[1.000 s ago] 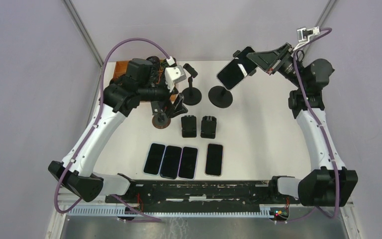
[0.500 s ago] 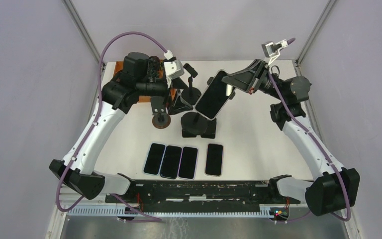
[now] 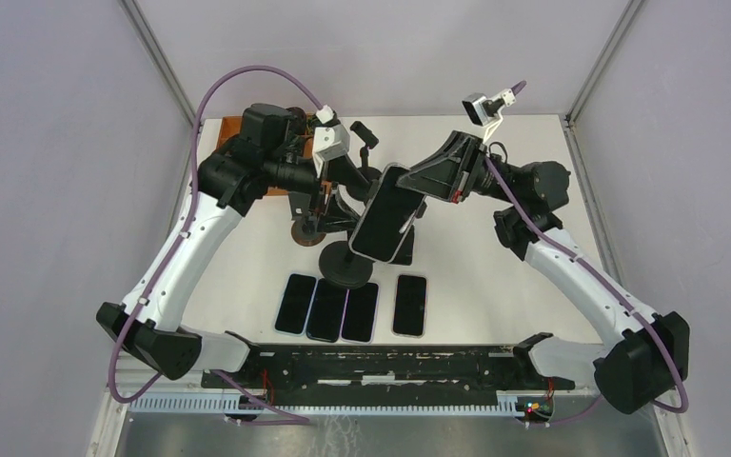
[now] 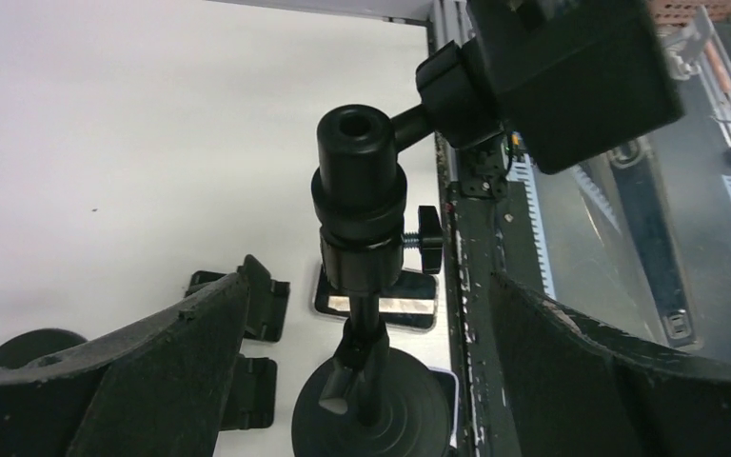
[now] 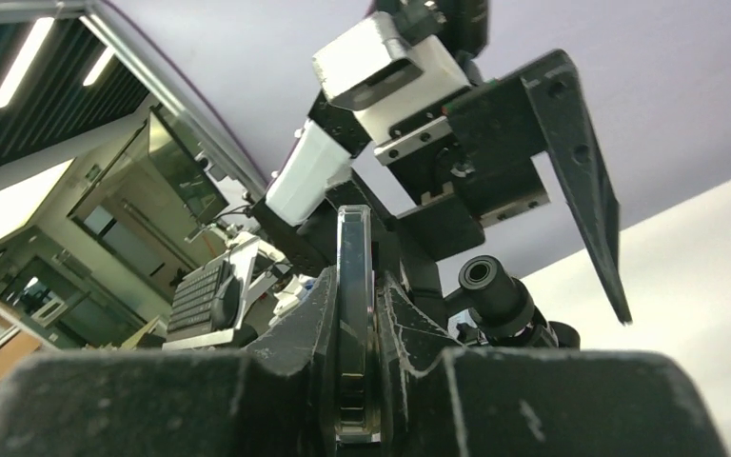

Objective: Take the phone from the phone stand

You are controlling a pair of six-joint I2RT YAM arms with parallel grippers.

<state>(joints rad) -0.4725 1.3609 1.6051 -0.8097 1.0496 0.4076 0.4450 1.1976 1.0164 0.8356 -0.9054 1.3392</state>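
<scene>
Seen from above, at mid-frame, the right gripper [image 3: 417,184] clamps the phone [image 3: 384,215], which sits on its stand [image 3: 347,268]. The left gripper [image 3: 331,209] gapes alongside. In the left wrist view, wide-spread fingers [image 4: 167,371] flank the stand's pole. In the right wrist view, the phone sits edge-on at centre, pinched.

The left arm [image 3: 186,252] and right arm [image 3: 581,284] are wearing white shells on their long links, with chunky black housings at the joints and bases. A purple cable [image 3: 247,69] is looping along each. A small white camera block [image 3: 329,145] is riding on each wrist. The black jaws are showing pale scuffs and tiny screw holes.
</scene>
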